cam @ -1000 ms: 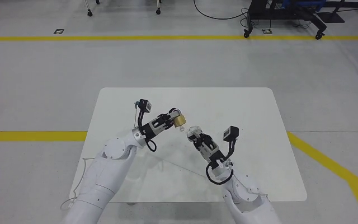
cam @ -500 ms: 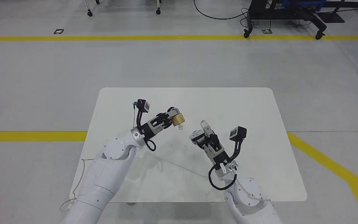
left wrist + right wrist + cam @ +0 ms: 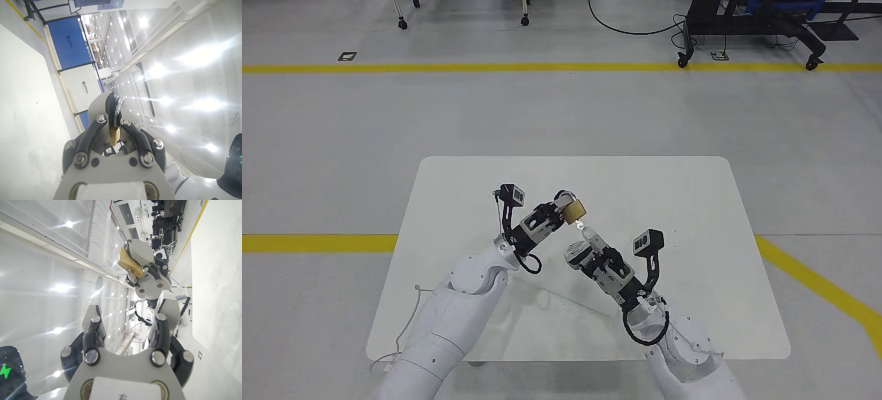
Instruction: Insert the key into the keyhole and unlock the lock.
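Lock (image 3: 573, 210), a brass padlock, was held clear above the white surface (image 3: 682, 190) by the left gripper (image 3: 558, 213), whose fingers were closed firmly on it. In the left wrist view the brass body sat between the two fingers. The key (image 3: 132, 277) stood in the keyhole at the end of the body opposite the shackle (image 3: 124, 245). Its head projected free and nothing touched it. To the right, the right gripper (image 3: 130, 308) lay near the key but apart from it, with its fingers spread wide and holding nothing. One second earlier these fingers had been close against the key, and half a second earlier they had drawn off to the right. Meanwhile the left arm had carried the lock slightly rightward and away from the robot, and the right gripper had come back in on the near side of the lock, pointing toward the key. Insertion therefore appeared complete, since the key stayed seated in the keyhole unaided. The turn was judged still to come, and it would require the right fingers to close again on the key head while the left gripper steadied the lock. Whether the shackle had released could not be told.
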You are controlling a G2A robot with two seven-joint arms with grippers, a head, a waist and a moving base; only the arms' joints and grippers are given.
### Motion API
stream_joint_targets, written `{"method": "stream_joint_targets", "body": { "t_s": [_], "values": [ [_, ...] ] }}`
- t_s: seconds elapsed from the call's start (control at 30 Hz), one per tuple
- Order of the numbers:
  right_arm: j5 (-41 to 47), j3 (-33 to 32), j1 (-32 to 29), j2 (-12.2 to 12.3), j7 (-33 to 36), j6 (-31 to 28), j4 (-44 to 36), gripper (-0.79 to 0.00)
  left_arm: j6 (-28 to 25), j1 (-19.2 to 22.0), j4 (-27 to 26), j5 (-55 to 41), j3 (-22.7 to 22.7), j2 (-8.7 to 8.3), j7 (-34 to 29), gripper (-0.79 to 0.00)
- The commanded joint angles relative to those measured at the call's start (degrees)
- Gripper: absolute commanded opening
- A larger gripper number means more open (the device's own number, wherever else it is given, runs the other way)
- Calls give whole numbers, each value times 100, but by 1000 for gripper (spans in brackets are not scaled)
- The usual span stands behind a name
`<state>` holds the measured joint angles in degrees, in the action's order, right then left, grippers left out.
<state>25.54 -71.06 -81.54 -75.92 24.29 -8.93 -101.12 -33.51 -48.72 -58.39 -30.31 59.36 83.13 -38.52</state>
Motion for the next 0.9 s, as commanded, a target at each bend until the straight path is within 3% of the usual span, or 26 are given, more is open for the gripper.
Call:
{"method": "stream_joint_targets", "body": {
  "t_s": [0.0, 0.17, 0.7, 0.8, 0.87],
  "values": [
    [180, -26, 4, -2, 24, 19, 7, -465, -38, 46, 47, 8, -40, 17, -92, -785],
    [583, -130, 5, 6, 172, 190, 45, -529, -144, 81, 79, 38, -27, 21, -275, -785],
    [976, -97, 149, 4, 316, 492, 231, -585, -249, -3, -110, 172, 72, 4, -419, -785],
    [1015, -107, 170, 2, 291, 483, 267, -634, -251, -8, -120, 185, 71, 6, -441, -785],
    [1002, -116, 166, 2, 274, 427, 270, -748, -246, -5, -121, 199, 74, 7, -445, -785]
  ]
}}
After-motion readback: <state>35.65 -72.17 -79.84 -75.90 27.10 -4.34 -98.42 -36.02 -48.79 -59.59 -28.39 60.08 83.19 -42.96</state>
